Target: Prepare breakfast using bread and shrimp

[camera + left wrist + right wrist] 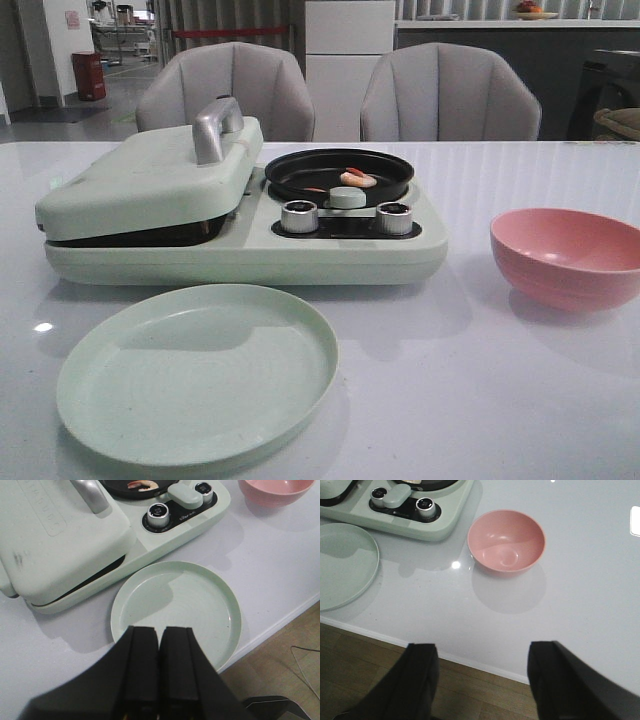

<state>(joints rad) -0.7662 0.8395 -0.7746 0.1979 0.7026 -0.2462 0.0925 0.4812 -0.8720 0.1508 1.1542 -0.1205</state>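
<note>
Shrimp (358, 178) sit in the black pan (338, 172) on the right half of the cooker (250, 255), a couple of orange-pink and white curls near the pan's middle; in my left wrist view I catch them at the frame edge (141, 485). I see no bread; the cooker's lid (150, 180) over the left half is nearly down, a dark gap under its front edge, and I cannot tell what is under it. A grey handle (215, 125) stands on the lid. Two silver knobs (299, 216) flank a pale green round knob (347, 197) on the front panel just below the pan. A green plate (200, 375) lies bare just in front of the cooker. A pink bowl (566, 256) stands to the right, apart from the cooker, nothing in it. My left gripper (159, 645) hangs over the plate's near rim, fingers slightly apart, and I cannot tell whether they hold something. My right gripper (482, 680) hovers at the table (580, 570) edge, short of the bowl, fingers spread wide, gripping nothing.
</note>
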